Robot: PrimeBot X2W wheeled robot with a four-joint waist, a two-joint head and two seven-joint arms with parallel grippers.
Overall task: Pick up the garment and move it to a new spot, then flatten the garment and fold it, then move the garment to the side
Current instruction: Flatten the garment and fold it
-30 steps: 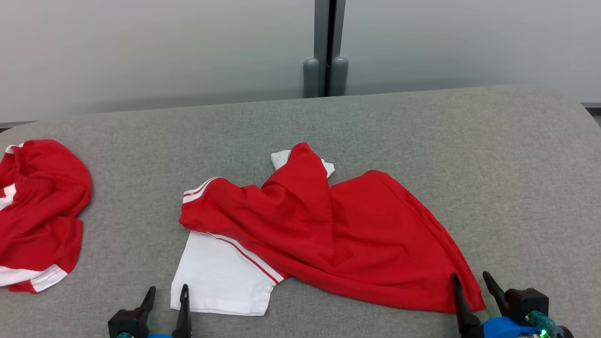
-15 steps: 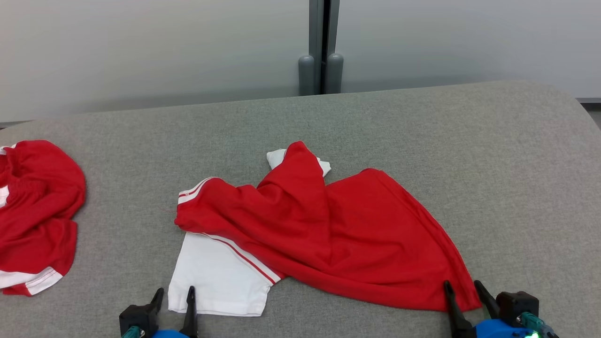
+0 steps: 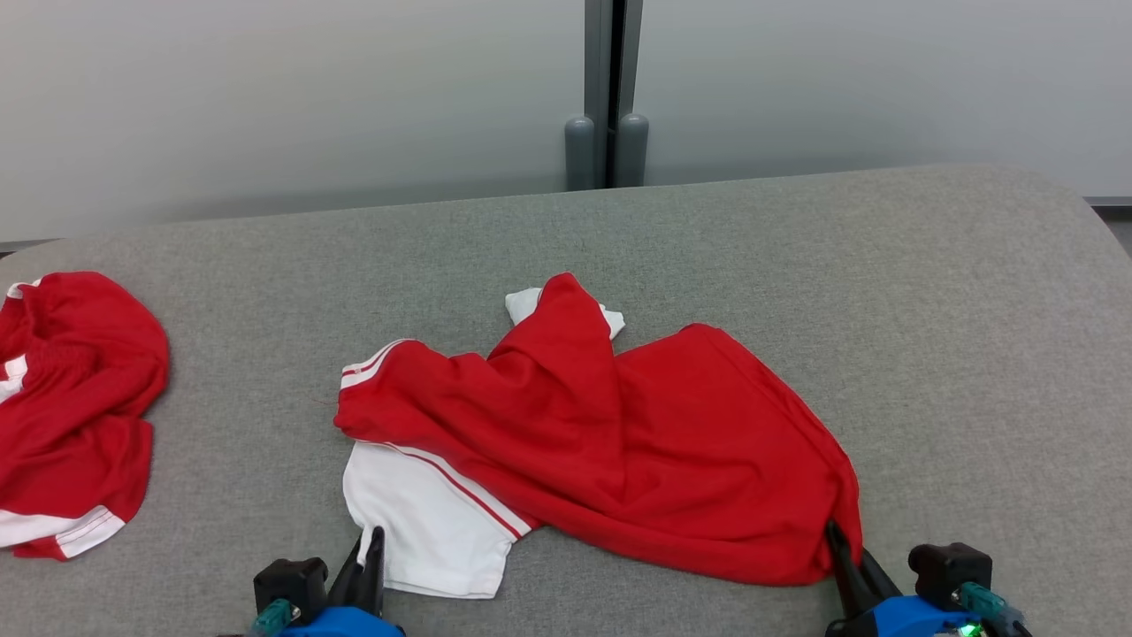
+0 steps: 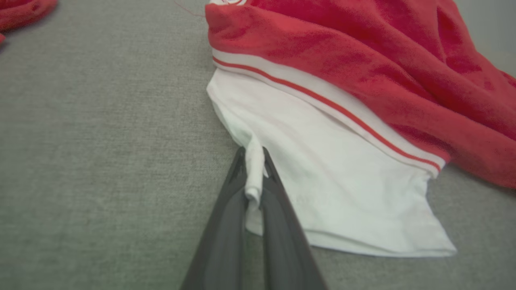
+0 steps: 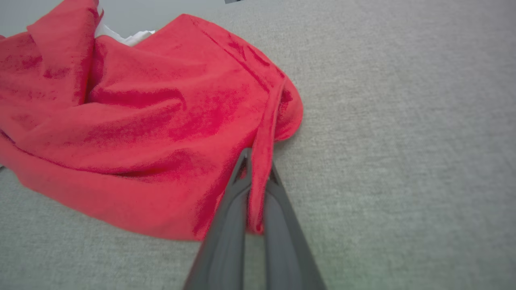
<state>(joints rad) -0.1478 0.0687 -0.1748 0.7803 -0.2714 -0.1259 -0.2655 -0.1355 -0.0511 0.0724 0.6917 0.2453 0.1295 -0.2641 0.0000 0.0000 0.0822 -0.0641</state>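
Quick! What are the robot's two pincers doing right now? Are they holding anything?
Left pincer: closed, pinching a white corner of the garment.
Right pincer: closed, pinching a red corner of the garment.

Even, soft light; wrist views blurred near their lower edge

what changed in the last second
Both grippers closed on the garment: the left gripper now pinches the near corner of the white sleeve, the right gripper the red hem corner, and both corners have bunched inward. The rest of the garment and the second red garment at the left lie as before.
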